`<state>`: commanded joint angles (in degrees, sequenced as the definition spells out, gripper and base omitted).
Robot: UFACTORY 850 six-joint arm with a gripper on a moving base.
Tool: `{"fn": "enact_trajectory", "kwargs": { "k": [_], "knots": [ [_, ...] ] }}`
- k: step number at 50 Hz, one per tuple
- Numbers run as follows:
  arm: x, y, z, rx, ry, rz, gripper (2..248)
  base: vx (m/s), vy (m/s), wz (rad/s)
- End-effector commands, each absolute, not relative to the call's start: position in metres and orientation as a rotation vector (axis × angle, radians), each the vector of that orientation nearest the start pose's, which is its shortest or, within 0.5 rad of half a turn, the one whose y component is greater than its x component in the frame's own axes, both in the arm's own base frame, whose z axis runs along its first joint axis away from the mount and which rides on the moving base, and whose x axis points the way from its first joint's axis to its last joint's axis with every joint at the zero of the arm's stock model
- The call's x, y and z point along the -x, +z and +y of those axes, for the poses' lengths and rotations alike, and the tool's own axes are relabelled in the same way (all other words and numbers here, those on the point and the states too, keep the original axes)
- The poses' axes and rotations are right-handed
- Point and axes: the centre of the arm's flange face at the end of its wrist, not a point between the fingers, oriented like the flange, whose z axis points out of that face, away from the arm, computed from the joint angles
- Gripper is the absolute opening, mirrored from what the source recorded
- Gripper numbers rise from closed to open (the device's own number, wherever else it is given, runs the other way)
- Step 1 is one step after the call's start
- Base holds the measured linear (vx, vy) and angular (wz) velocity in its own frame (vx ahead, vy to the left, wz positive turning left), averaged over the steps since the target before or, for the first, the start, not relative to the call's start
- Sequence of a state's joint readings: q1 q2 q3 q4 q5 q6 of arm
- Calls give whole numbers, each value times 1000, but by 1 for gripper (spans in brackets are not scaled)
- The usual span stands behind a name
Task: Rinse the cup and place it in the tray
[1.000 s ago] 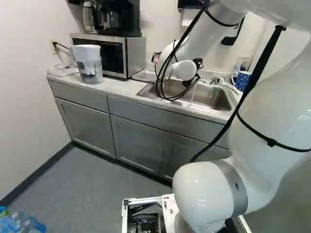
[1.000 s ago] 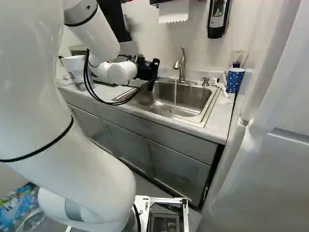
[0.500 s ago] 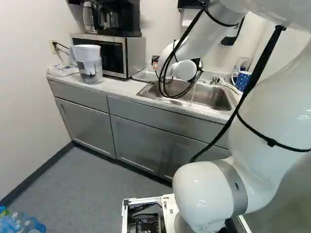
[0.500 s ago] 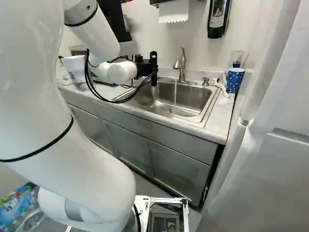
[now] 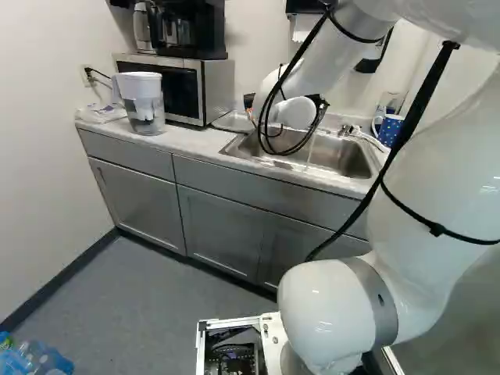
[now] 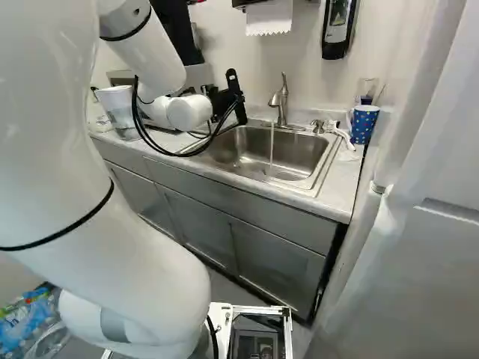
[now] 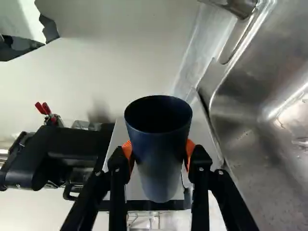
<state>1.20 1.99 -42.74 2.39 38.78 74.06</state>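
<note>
Because the dark cup tapers and looks smooth, how firmly it is held matters most here. It sits in the gripper, squeezed from both sides, with the orange pads against its wall below the rim. Judged by the lie of the microwave and counter in the wrist view, the cup seems tipped well over rather than upright; that would suit draining it. In the base views the cup is hidden.

Beside it lies the sink, with water falling from the tap in a thin stream. In the right base view the stream drops freely, apart from the gripper and away from the cup. Whether the inside is rinsed cannot be told. If it needs more, bring the open mouth under the water slowly, keep the wrist joints out of the splash, then tip it over the basin until the dripping ends. A wet wall may slip, so an even squeeze and gentle turns are best, with the rim kept off the tap.

Farther out, a pale flat thing between sink and microwave may be the tray; I cannot be sure. Setting down there would call for a level cup and a soft release.
</note>
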Motion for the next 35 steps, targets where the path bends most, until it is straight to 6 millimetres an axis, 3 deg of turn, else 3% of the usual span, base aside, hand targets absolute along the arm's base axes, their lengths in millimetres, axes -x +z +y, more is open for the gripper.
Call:
{"fn": "enact_trajectory", "kwargs": {
  "k": [35],
  "knots": [
    [-482, 547, 8, 1753, -1569, 912, 123, 0, 0, 0]
  ]
}}
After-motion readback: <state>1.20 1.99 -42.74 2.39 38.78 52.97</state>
